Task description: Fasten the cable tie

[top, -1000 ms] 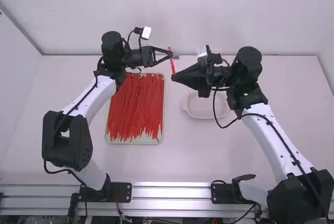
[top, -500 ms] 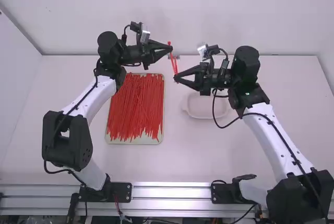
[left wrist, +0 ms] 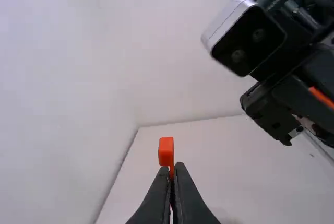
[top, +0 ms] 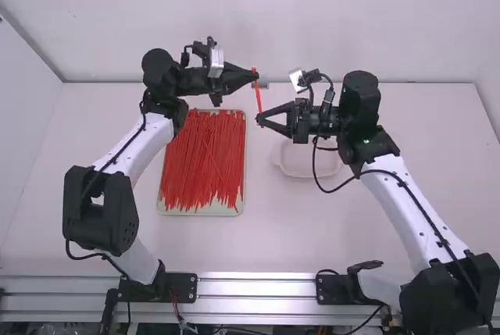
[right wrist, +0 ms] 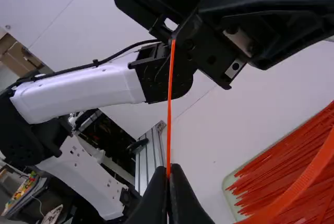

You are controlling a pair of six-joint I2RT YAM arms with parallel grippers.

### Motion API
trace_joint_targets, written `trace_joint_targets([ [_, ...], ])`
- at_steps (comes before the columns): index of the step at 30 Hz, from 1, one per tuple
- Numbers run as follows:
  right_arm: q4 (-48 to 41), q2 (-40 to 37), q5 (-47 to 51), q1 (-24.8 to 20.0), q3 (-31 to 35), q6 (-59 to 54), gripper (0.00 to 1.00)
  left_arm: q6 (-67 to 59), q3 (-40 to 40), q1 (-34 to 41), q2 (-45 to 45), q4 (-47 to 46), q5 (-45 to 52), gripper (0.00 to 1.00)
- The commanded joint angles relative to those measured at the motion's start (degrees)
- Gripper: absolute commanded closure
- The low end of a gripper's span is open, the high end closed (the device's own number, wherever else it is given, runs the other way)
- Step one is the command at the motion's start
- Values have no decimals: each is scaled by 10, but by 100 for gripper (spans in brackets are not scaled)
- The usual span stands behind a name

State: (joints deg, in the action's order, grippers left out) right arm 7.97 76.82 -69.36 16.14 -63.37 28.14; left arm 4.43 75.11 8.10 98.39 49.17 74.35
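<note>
Hanging in air at upper middle of high view: red cable tie (top: 257, 94), near vertical, well above counter (top: 312, 233). Left end effector (top: 254, 77) pinched tight on tie's upper end, square head poking just past fingertips. Right end effector (top: 261, 119) clamped narrow on tie's lower end, reaching in from right of frame. Pile of spare red ties (top: 205, 155) on tray (top: 199, 212), left of centre. White dish (top: 297, 165) just beside tray, under right arm's wrist.
</note>
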Motion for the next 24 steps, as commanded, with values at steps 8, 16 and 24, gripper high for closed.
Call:
trace_joint_targets([
  [8, 8, -3, 18, 3, -14, 41, 100, -41, 14, -2, -3, 8, 28, 98],
  [16, 8, -3, 24, 9, -14, 55, 100, -78, 14, 0, -3, 23, 60, 98],
  [24, 8, -3, 30, 9, -14, 66, 100, -76, 14, 3, -3, 94, 58, 98],
])
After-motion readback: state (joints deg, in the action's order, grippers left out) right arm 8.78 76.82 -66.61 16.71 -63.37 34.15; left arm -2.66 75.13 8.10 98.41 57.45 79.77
